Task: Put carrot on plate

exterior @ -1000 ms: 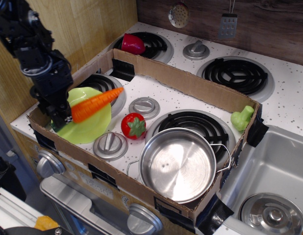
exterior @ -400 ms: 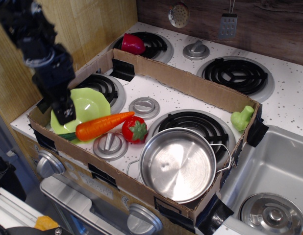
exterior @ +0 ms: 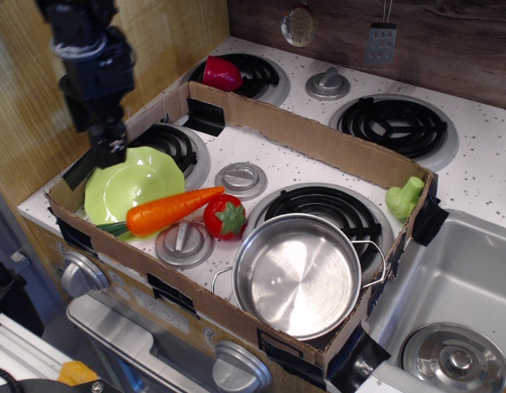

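A shallow cardboard box point(exterior: 318, 143) sits over a toy stove point(exterior: 482, 176). Inside stand a steel pot point(exterior: 298, 274) and, left of it, a red tomato point(exterior: 224, 215). A green toy point(exterior: 403, 197), maybe broccoli, perches at the box's right corner. A sink point(exterior: 449, 278) lies alongside.

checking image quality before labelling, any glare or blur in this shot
In observation.image: glare on the steel pot base and rim; the pincer and arm look dark and soft, detail hard to read; carrot and plate are sharp and evenly lit.
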Tool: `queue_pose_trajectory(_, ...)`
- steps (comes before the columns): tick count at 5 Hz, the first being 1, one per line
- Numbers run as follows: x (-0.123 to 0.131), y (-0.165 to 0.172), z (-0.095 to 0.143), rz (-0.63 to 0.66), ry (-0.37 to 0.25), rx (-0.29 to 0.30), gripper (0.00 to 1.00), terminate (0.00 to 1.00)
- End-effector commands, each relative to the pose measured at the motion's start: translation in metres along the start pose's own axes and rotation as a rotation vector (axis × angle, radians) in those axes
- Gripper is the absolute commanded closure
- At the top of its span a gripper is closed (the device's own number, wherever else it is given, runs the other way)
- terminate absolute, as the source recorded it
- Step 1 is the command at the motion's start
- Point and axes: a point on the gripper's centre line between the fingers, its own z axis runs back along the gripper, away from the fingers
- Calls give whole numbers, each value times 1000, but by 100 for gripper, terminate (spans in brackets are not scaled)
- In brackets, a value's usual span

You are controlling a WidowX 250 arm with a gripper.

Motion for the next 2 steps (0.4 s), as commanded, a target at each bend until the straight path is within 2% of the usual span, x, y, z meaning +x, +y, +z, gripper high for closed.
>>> queue_pose_trajectory(1,17,-9,16,-64,-65,-33,0,0)
queue_pose_trajectory(2,47,-29,25,-226,-135,-27,0,100)
